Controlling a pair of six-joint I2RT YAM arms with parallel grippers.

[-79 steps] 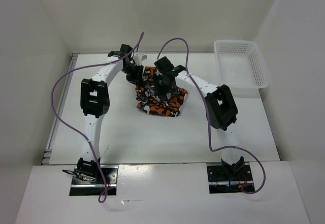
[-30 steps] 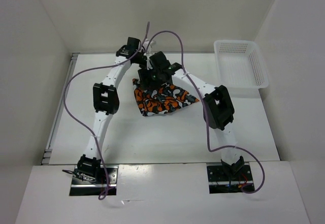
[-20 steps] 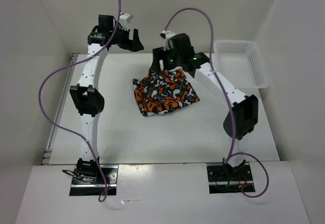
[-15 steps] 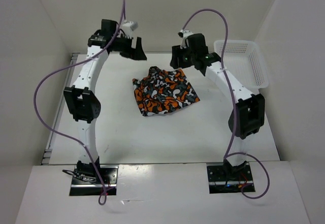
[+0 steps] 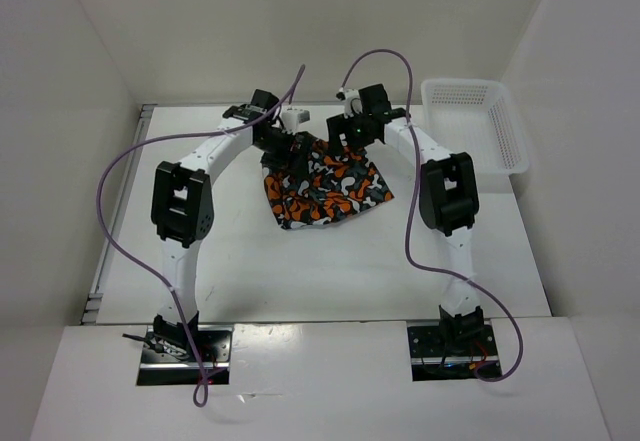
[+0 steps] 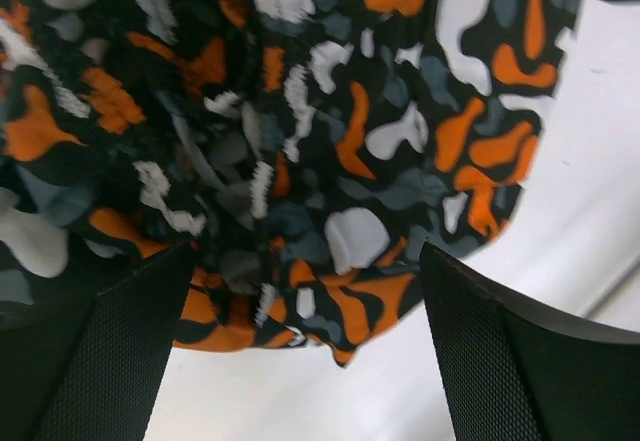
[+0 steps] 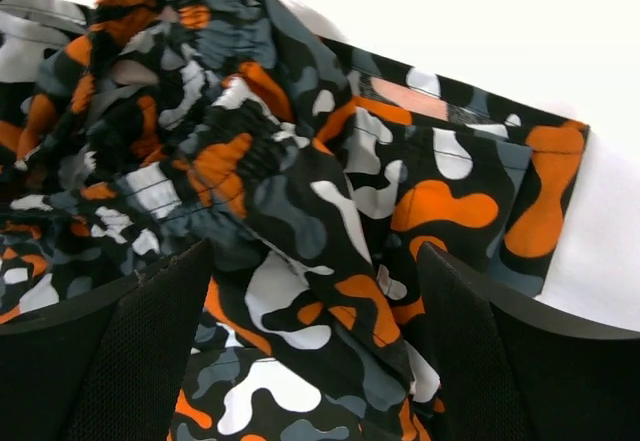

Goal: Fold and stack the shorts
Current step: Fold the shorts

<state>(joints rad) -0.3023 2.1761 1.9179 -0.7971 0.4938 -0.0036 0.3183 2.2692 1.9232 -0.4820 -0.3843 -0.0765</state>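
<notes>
Top external view, near edge first. Both arm bases sit at the near edge of the table (image 5: 250, 261). The shorts (image 5: 325, 193) lie mid-table, a little far of centre. They form a flattened bundle, wider left to right than near to far. The long axis is tipped, so the right corner sits slightly farther than the near-left one. The near hem lies flat; the far edge is rucked up.

You have both arms arched over that far edge. The left gripper (image 5: 300, 153) is over the far-left part of the bundle and the right gripper (image 5: 340, 146) over the far-right part, close together. Neither is clearly nearer; each has its own end.

Left wrist view: fingers (image 6: 110, 361) spread wide, puckered waistband between and beyond them, nothing pinched. Cannot tell whether the pads touch cloth.

Right wrist view: fingers (image 7: 500, 351) spread likewise over gathered folds. A flatter panel with a straight hem runs off to the right.

Judgement: fold in progress, stacking not begun. The cloth lies directly under both sets of jaws, so the coming move likely calls for a short descent and a close on the waistband, then a carry across the short axis. Risk: the gathered elastic is layered, so you may catch only the top ply.

Far right: a white mesh basket (image 5: 512, 136), well apart from the shorts.
</notes>
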